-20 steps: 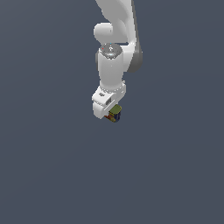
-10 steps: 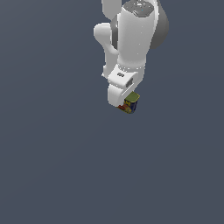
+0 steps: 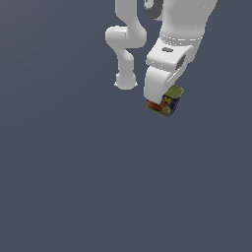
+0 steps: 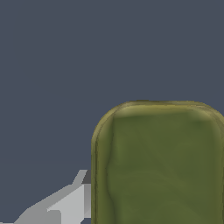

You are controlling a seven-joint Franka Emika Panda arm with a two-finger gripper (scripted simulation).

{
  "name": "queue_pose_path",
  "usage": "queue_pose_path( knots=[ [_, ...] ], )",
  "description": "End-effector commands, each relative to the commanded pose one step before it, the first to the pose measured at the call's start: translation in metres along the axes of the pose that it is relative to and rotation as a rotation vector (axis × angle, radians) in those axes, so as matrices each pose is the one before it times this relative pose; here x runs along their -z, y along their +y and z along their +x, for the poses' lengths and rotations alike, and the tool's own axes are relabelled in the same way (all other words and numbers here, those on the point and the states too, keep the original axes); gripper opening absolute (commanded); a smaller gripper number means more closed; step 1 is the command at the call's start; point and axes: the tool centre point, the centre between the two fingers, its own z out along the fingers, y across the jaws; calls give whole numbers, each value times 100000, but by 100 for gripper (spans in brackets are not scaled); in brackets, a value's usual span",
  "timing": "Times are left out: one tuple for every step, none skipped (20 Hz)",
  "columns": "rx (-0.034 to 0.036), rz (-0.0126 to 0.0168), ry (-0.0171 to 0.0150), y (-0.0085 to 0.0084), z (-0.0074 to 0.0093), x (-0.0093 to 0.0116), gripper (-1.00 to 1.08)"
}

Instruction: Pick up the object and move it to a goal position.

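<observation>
Plain grey backdrop; gripper (image 3: pixel 162 101) clamped on tin can (image 3: pixel 168 101) — tilted, held aloft.

The arm's (image 3: pixel 177 29) upper links run off the exterior view's top edge. Its white housing hides the tool's (image 3: pixel 160 101) fingers and part of the can (image 3: pixel 170 101). In the wrist view the can's greenish top (image 4: pixel 159 166) is cut off at the edges
</observation>
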Motion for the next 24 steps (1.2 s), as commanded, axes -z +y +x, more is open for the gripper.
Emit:
queue_pose_path(
  knots=[
    [-91,-241,209,-346,1218,2074,-100],
    [-66,13,15,-93,420,678,-100],
    [0,0,0,-123,439,655,-100],
    [0,0,0,-118,427,634,-100],
    [0,0,0,-113,414,614,-100],
    [-67,13,13,-72,371,595,-100],
    [0,0,0,-104,391,576,-100],
    [0,0,0,-100,380,557,-100],
    [0,0,0,-95,369,540,-100],
    [-67,14,9,-52,328,522,-100],
    [0,0,0,-87,349,506,-100],
    [0,0,0,-83,338,490,-100],
    [0,0,0,-79,328,474,-100],
    [0,0,0,-75,318,458,-100],
    [0,0,0,-70,308,442,-100],
    [0,0,0,-65,290,416,-100],
    [0,0,0,-59,268,383,-100],
    [0,0,0,-53,246,351,-100],
    [0,0,0,-46,226,321,-100],
    [0,0,0,-40,207,293,-100],
    [0,0,0,-34,188,266,-100],
    [0,0,0,-28,171,241,-100],
    [0,0,0,-24,155,219,-100],
    [0,0,0,-21,140,197,-100]
  ],
)
